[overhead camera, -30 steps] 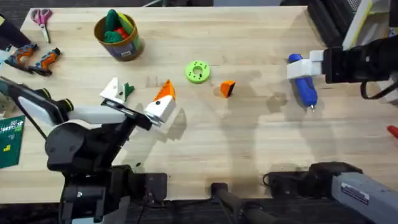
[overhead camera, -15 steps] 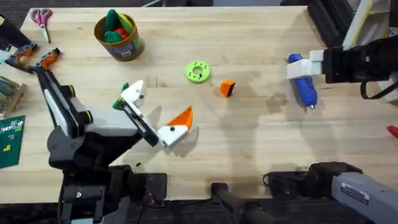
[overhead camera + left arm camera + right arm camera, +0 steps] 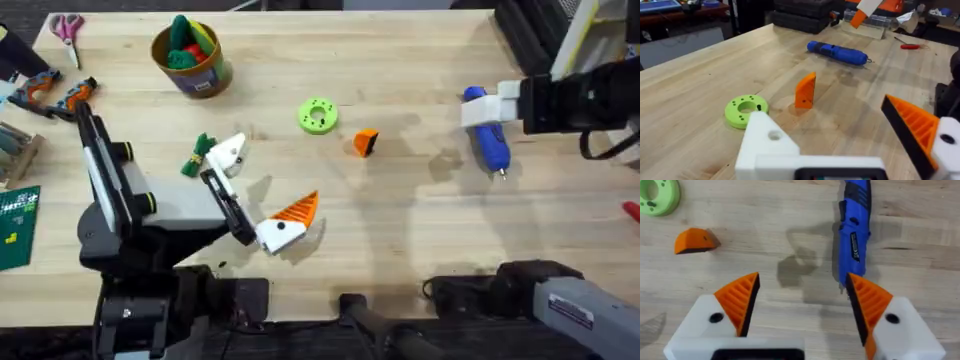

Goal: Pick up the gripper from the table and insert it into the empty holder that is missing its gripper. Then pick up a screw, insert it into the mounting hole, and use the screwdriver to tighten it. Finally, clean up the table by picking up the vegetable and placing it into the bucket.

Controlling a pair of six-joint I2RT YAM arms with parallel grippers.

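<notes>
The small orange plastic wedge with a dark face (image 3: 366, 142), the loose gripper pad to be fitted, stands on the pale wooden worktop (image 3: 420, 230), untouched. It sits just beside the lime-green plastic disc (image 3: 318, 115) and between that disc and the blue cylindrical power screwdriver (image 3: 487, 138). From the left wrist view the wedge (image 3: 805, 91) stands on end, its long axis near vertical, narrow tip upward, one broad orange face turned towards the left arm. From the right wrist view its dark face lies along one lower edge (image 3: 695, 241).

Step in hand, as judged: collecting the wedge. The left claw (image 3: 258, 192) hangs wide, apart from the wedge. One finger is the bare white angular plastic block (image 3: 229, 155), the holder; the other carries an orange ribbed pad (image 3: 296, 210). A good grasp would take the wedge across its two broad flat sides, low on the body, so that it does not tip. The dark face should stay clear, since it looks like the mating side.

The right claw (image 3: 802, 305) is spread wide, both orange pads fitted, above the screwdriver (image 3: 854, 230) and holding nothing. It appears the better placed to lift the wedge and present it to the bare holder.

The small green toy bundle of stalks (image 3: 197, 156) lies just beside the holder finger. The round tan-yellow bucket (image 3: 190, 55) stands far from the right arm but less than its own width from the left claw's holder finger.
</notes>
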